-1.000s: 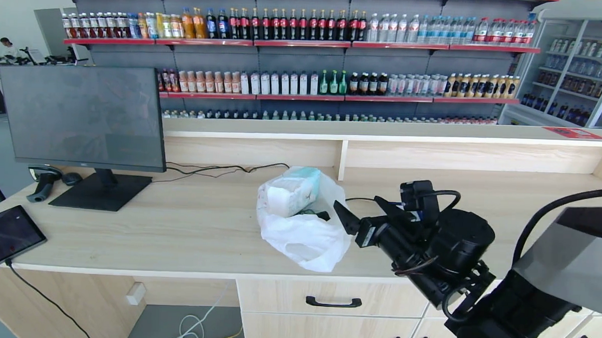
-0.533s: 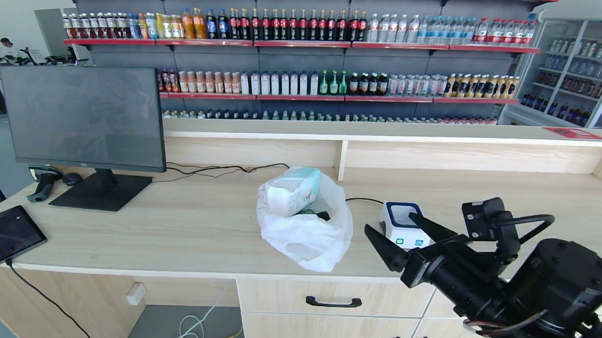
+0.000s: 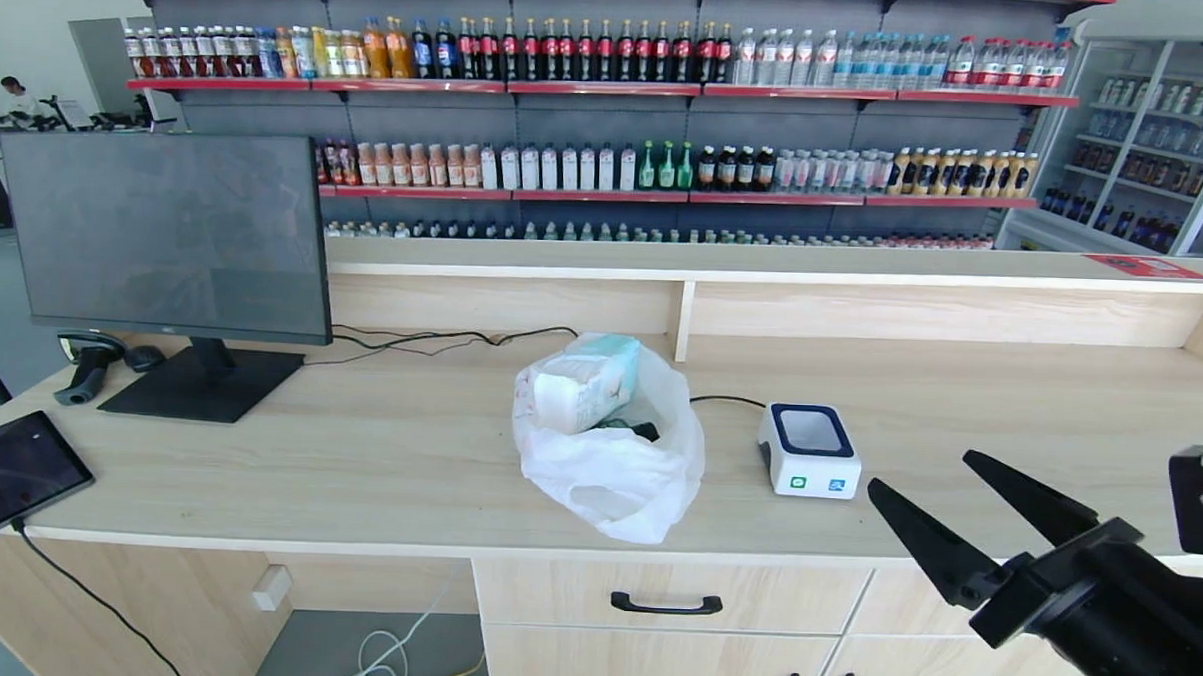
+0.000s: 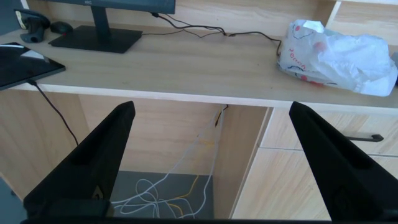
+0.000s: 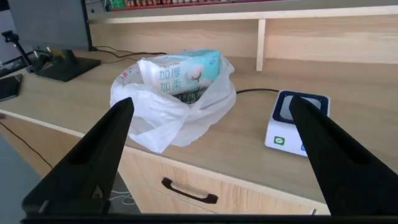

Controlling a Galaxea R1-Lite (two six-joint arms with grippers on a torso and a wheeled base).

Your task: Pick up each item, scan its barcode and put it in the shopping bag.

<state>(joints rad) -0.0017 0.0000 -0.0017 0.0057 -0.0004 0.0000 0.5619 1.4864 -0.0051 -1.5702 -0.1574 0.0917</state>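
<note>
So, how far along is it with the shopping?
A tissue pack already sits in the shopping bag. Nothing is in hand: the right gripper hangs open and empty near the scanner. With the goods bagged, little seems left.

Blue characters mark the tissue pack [image 5: 186, 68] in the shopping bag [image 5: 165, 127]; two icons mark the scanner [image 5: 283, 132].

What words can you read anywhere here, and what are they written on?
"加厚": on the tissue pack inside the shopping bag.
"加柔": under it, on the same pack.
Stickers on the scanner: too small.
Logo on the monitor: too small.
Labels on the shelf bottles: too small.
The red sign on the upper counter: too small.
</note>
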